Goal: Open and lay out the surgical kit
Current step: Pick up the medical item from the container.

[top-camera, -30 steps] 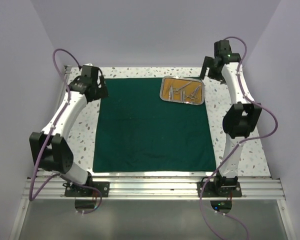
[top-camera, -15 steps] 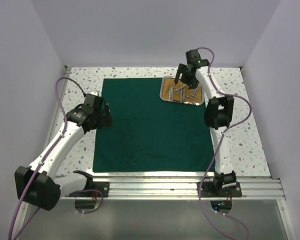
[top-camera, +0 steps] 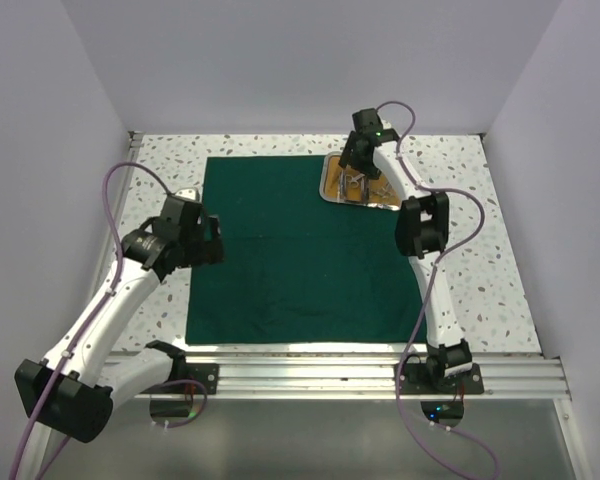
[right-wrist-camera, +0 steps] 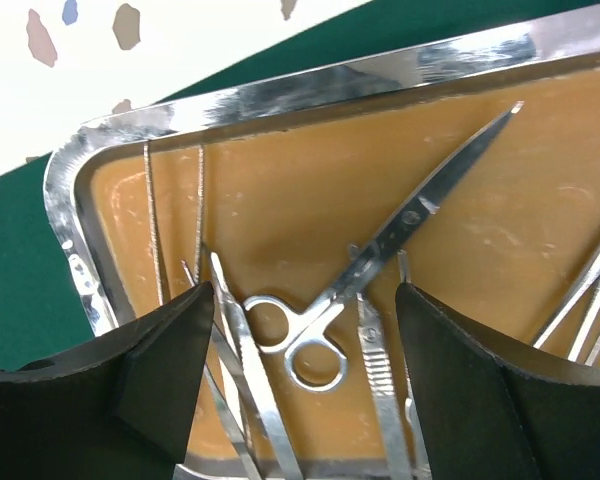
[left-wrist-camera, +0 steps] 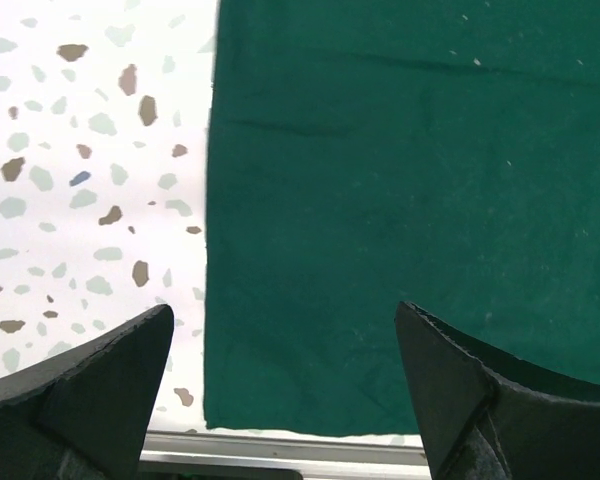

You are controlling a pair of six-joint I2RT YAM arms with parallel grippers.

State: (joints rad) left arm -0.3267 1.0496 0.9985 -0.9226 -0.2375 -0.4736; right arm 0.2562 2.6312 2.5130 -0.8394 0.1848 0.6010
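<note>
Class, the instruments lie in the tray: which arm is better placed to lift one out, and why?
Right. The right gripper hangs open over the tray, above the scissors; the left gripper is over the cloth edge, far off.

Cloth [top-camera: 310, 260] is laid flat; open passage is offered across its middle and near half. The far right corner is taken by the tray [right-wrist-camera: 310, 85], and low sideways entry is blocked by its raised rim. Inside, the scissors [right-wrist-camera: 380, 255] are straddled by the parted fingers of the right gripper [right-wrist-camera: 302, 290]. Thin instruments [right-wrist-camera: 235, 345] are crowded just beside them, so room is tight. Left gripper [left-wrist-camera: 282, 308] is held spread over the cloth's left edge. Side walls are close to both arms.
</note>
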